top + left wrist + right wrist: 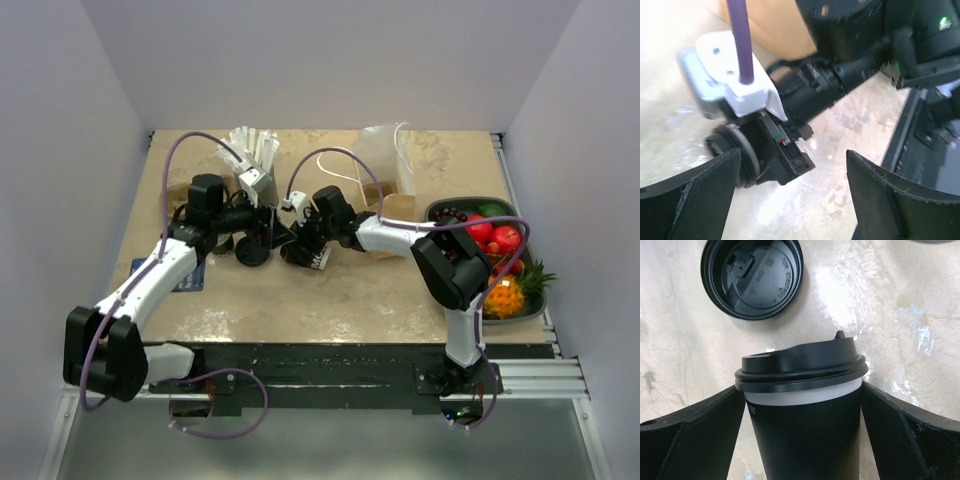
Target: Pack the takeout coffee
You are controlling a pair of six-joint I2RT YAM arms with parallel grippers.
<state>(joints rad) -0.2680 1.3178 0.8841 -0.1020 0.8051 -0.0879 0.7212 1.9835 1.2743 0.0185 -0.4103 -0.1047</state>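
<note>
Neighbours: one loose lid [752, 277] lies flat on the table [340, 295] just beyond the takeout coffee [802, 435], near it but not touching.
In the way: the left gripper [792, 156] sits close to the right arm's wrist [830, 85], which fills most of what we see past its fingers. It's pretty crowded mid-table.
Far edge: a pale paper bag [385, 160] with handles stands right of the middle, with a brown cardboard piece [397, 207] at its foot. There's a white bundle [255, 150] left of the middle, and we honestly can't make out what it is.
Right edge: a dark fruit tray [470, 201] with red, orange and green fruit piled in it.
Left edge: a blue card [188, 278] lies flat, partly under the left arm.
Coffee: it lies on its side about mid-table, a bit left of centre, roughly halfway between the near and far edges, with its black lid on.
Right gripper [802, 385]: the jaws are spread wide, with one finger on each side of the cup, right up at the lid rim – we can't tell if they're touching it.
Left gripper again: the jaws are wide apart here too, with nothing between them.
Count: one lidded cup, one loose lid, one bag, one cardboard piece, one fruit tray, one blue card, one white bundle – and two arms.
</note>
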